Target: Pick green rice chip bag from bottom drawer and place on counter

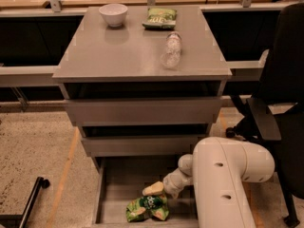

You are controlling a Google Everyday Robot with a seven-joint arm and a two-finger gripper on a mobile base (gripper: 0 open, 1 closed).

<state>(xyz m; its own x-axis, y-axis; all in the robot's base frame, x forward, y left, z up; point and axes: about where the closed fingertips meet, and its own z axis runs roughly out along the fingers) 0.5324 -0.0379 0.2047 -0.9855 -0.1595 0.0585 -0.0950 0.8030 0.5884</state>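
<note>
The green rice chip bag [147, 207], light green and wrinkled with a dark round logo, lies on the floor of the open bottom drawer [118, 184] near its front. My gripper [154, 190] reaches into the drawer from the right on the white arm [223, 175]. Its pale tip sits just above the bag's upper edge, touching or almost touching it. The grey counter [128, 51] tops the drawer unit above.
On the counter stand a white bowl [113, 14], a flat green bag [160, 18] and a clear plastic bottle [172, 50] lying on its side. Two shut grey drawer fronts [142, 110] sit above the open drawer. A black chair [280, 99] is at the right.
</note>
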